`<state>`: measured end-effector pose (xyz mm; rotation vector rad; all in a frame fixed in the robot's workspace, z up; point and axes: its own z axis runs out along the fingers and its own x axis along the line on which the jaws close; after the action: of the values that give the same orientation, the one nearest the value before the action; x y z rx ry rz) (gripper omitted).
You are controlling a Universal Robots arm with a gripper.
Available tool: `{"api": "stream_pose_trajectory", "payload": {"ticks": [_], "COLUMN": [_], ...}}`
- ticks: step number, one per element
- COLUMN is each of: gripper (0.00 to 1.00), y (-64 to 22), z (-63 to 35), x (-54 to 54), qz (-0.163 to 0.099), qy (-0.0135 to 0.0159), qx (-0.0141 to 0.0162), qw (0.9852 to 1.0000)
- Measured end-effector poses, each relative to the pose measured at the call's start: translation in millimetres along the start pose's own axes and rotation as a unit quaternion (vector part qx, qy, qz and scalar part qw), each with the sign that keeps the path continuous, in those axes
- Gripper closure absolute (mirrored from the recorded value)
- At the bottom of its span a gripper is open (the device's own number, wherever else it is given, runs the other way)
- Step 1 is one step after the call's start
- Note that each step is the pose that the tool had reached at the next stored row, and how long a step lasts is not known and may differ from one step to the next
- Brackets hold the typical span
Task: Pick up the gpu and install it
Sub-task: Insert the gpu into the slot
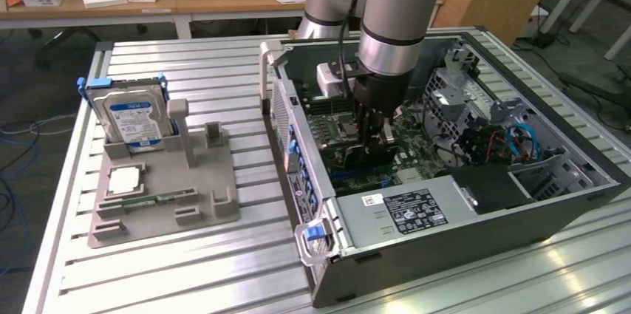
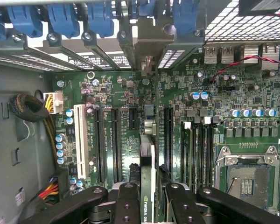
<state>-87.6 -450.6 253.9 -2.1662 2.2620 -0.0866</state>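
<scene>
The gpu (image 2: 145, 158) is pinched edge-on between the gripper (image 2: 147, 193) fingers at lower centre, over the motherboard (image 2: 252, 93); seating is judged unfinished.

Robotics lab, prob. a PC-assembly test bench. Alu-slat tabletop (image 1: 197, 270) w/ robot arm (image 1: 404, 11), opened PC case (image 1: 444, 233) and grey parts jig (image 1: 158, 218). Cluttered wooden desks (image 1: 227, 0) in bkgd, loose cables (image 1: 15, 137) on floor.

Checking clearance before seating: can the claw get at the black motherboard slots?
Likely yes: the claw, shut on the gpu, hangs inside the open case right above the slots; nothing lies across them.
</scene>
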Motion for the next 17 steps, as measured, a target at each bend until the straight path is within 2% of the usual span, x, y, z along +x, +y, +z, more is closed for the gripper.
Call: {"api": "stream_pose_trajectory", "payload": {"ticks": [8, 17], "gripper": [0.74, 0.74], "y": [0.0, 0.2], "z": [-1.0, 3.6], "x": [0.0, -0.2], "qz": [0.000, 0.000], "qy": [0.0000, 0.0000], "qx": [0.0005, 0.0005], "qw": [1.0000, 1.0000]}}
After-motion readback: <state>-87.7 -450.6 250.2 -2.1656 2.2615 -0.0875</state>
